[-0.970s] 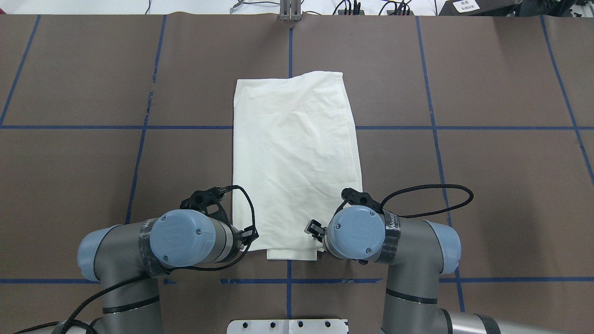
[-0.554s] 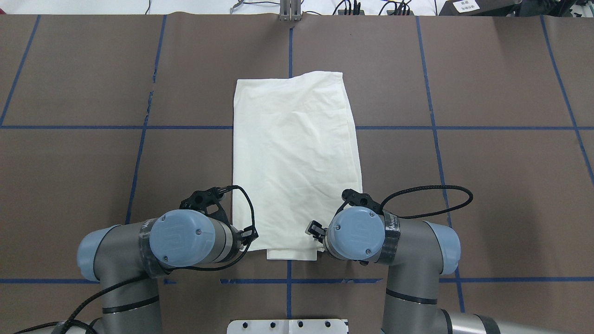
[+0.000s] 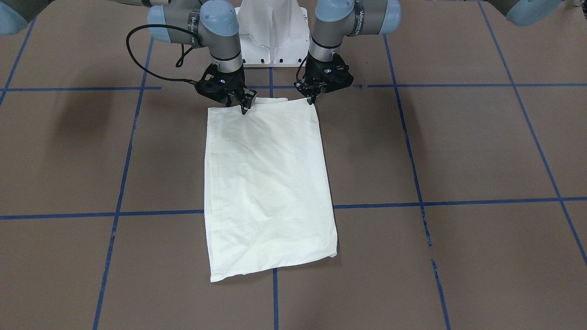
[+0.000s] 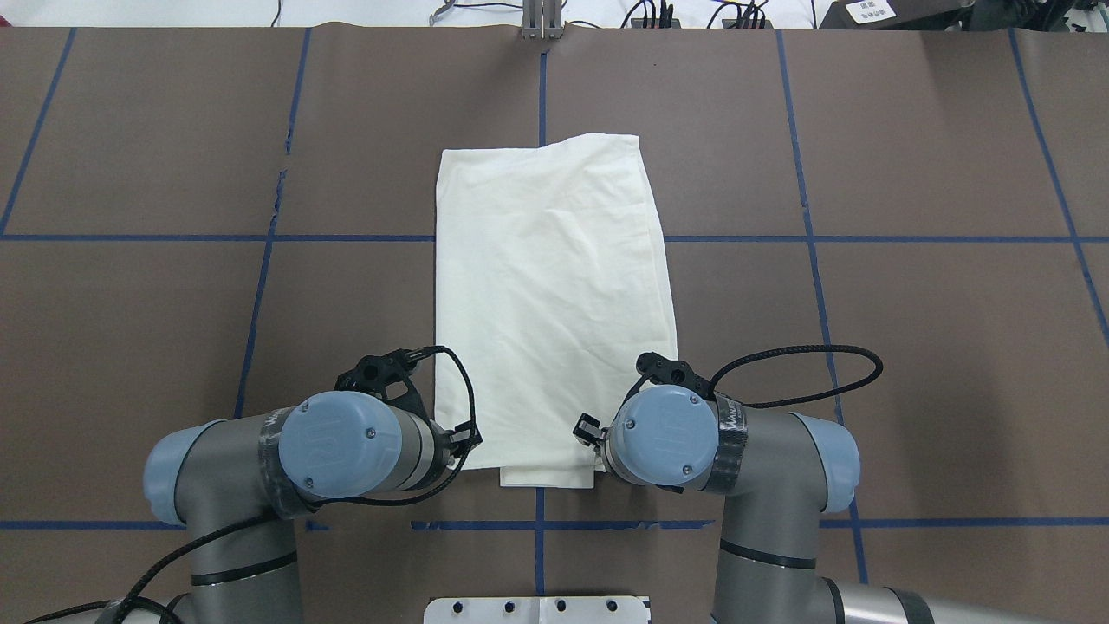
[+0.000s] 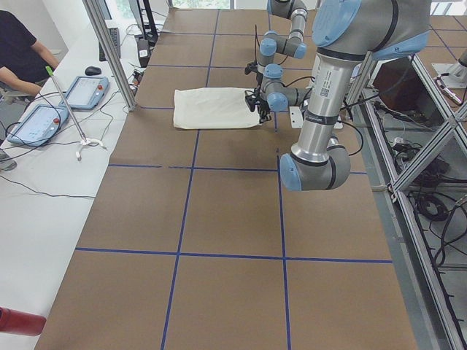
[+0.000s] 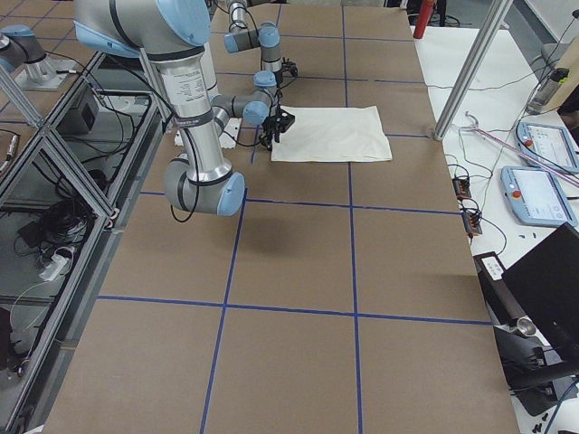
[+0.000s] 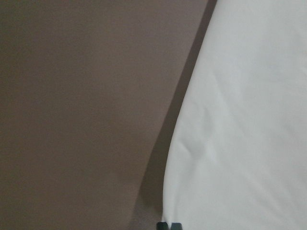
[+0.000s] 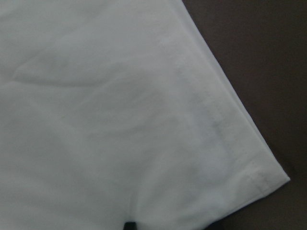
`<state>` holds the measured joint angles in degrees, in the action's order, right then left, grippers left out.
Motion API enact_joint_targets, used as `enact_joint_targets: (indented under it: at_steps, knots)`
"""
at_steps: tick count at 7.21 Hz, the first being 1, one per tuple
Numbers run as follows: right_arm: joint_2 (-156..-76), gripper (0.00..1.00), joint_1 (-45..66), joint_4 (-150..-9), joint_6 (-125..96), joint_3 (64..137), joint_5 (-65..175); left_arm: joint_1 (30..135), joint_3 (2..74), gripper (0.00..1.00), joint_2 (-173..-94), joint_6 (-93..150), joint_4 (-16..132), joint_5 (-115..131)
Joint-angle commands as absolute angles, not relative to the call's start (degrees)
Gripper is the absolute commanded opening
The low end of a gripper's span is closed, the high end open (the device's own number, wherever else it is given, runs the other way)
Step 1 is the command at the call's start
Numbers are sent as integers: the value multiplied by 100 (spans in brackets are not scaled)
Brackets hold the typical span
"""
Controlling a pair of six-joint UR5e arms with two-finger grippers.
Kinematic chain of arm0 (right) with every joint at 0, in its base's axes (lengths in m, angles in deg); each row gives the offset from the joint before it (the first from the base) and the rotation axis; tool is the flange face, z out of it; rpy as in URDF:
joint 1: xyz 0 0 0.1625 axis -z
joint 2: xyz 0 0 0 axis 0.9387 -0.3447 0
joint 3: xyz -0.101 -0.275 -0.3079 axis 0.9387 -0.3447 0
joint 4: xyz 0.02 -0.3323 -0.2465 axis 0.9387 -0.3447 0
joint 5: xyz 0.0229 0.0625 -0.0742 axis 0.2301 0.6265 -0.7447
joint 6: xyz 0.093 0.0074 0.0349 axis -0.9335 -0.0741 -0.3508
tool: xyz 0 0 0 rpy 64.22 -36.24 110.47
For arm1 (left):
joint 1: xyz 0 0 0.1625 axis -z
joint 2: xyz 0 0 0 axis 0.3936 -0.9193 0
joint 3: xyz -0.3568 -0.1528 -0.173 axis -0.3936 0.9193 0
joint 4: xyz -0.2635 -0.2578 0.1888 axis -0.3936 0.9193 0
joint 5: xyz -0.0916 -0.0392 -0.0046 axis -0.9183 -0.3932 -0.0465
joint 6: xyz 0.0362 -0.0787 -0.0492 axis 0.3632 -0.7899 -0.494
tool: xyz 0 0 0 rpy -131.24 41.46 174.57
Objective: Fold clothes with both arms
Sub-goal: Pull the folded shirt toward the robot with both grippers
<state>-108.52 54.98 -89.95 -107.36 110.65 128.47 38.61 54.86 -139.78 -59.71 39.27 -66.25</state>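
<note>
The clothes are one cream shirt, folded into a long rectangle and lying flat with its plain side up. Both arms reach down at its edge nearest the robot. My left gripper sits at that edge's left corner. In the left wrist view its fingertips are pinched together at the shirt's rim. My right gripper is at the other near corner. The right wrist view shows only one dark tip on the hemmed cloth. Overhead, the wrists hide most of both grippers.
The brown table carries a grid of blue tape lines. The white pedestal base stands just behind the grippers. A seated person and two teach pendants are at a side bench beyond the shirt's far end. Cables line the far table edge.
Almost nothing has changed. The black finger part visible beside my right wrist shifted very slightly, and the shirt's near edge by it moved a touch. The left arm is still.
</note>
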Motion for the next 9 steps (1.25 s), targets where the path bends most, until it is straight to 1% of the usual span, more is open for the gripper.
enact_joint_targets:
  at_steps: [1,4,6,7,9]
  knots:
    - [-10813,0,5498,-8994,-10734,11093,12847,3865,5486,0,-13978,-5971,3927,-6625]
    - [-10725,0,5455,-9003,-10726,11102,12847,3856,5477,0,-13986,-5971,3927,-6634]
    - [-10734,0,5446,-9003,-10760,11259,12838,3856,5503,0,-13969,-5980,3927,-6599]
    - [-10812,0,5446,-9011,-10761,11417,12830,3847,5564,0,-13960,-5980,3918,-6581]
    - [-10979,0,5629,-9046,-10726,11970,12847,3489,5976,0,-13899,-5998,3866,-6572]
